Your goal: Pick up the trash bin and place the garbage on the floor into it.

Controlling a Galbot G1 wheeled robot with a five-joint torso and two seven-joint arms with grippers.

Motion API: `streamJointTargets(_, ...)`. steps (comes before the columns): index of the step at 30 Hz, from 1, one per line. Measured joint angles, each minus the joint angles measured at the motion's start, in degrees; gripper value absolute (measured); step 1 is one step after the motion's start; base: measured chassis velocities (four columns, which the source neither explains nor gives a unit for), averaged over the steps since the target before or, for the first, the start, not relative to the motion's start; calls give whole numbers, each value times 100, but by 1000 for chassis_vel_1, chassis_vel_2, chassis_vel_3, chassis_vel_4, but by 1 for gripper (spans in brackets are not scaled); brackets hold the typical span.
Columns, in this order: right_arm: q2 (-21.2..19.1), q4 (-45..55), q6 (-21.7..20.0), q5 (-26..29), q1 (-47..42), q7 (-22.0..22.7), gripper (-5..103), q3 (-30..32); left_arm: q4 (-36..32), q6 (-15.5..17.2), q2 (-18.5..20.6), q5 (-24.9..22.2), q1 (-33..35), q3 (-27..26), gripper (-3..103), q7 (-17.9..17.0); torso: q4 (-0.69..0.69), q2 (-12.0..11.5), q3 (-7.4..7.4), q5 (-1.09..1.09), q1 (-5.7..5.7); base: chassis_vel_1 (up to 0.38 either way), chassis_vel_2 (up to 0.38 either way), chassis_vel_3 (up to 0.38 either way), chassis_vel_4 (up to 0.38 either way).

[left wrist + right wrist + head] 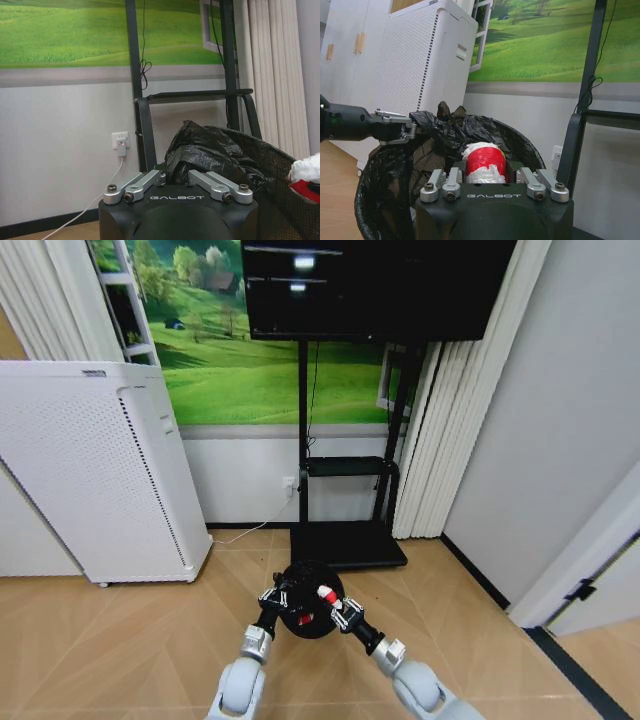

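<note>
The trash bin (305, 602), small, round and black with a black liner bag (210, 150), is between my two arms low in the head view. My left gripper (274, 597) is shut on its rim; the right wrist view also shows this left gripper (406, 133) clamped on the liner at the rim. My right gripper (334, 606) is over the bin's opening, letting go of a red-and-white packet (484, 161) of garbage. A red piece (303, 620) lies inside the bin. Whether the bin rests on the floor or hangs, I cannot tell.
A tall white perforated appliance (90, 470) stands to the left. The TV stand's black base (345, 545) lies just beyond the bin, with a wall socket and cable (290, 486) behind it. A grey wall and a door (600, 590) stand on the right. Wooden floor (120, 640) surrounds the bin.
</note>
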Motion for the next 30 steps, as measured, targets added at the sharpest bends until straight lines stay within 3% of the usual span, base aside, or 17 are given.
streamJointTargets(4,-27,-5,40,-53,-46,-15,57,62,-52,-29,0,18,36,-16,7,3,0,0,0,0,0,0,0,0,0)
streamJointTargets(7,-36,-19,112,-137,-88,-12,73,117,-140,-32,0,19,71,-28,7,8,0,0,0,0,0,0,0,0,0)
streamJointTargets(9,-34,-20,116,-144,-95,-6,73,126,-144,-31,-2,19,73,-32,7,8,0,0,0,0,0,0,0,0,0)
streamJointTargets(10,-21,-23,119,-156,-111,45,84,144,-155,-31,-5,19,78,-36,7,8,0,0,0,0,0,0,0,0,0)
streamJointTargets(12,-16,-24,119,-158,-119,79,84,157,-160,-32,-8,17,81,-40,7,10,1,0,0,0,0,0,0,0,0)
streamJointTargets(14,-3,-6,-30,-62,-192,377,94,291,-199,-32,-6,-10,92,-84,7,13,0,0,0,0,0,0,0,0,0)
streamJointTargets(15,-3,-6,-30,-62,-192,377,94,291,-199,-32,-6,-10,92,-84,7,13,0,0,0,0,0,0,0,0,0)
streamJointTargets(16,-23,44,-241,201,-263,601,99,397,-236,-33,17,-47,97,-122,7,12,0,0,0,0,0,0,0,0,0)
streamJointTargets(22,-56,-418,-191,939,-308,828,100,850,-501,-35,171,-248,178,-308,7,8,1,0,0,0,0,0,0,0,0)
streamJointTargets(25,-65,-612,-194,952,-316,922,100,986,-617,-35,221,-312,227,-379,7,5,1,0,0,0,0,0,0,0,0)
streamJointTargets(30,-135,-882,-968,999,-516,1528,100,1508,-1063,-18,426,-578,469,-698,7,2,0,0,0,1,0,0,0,0,0)
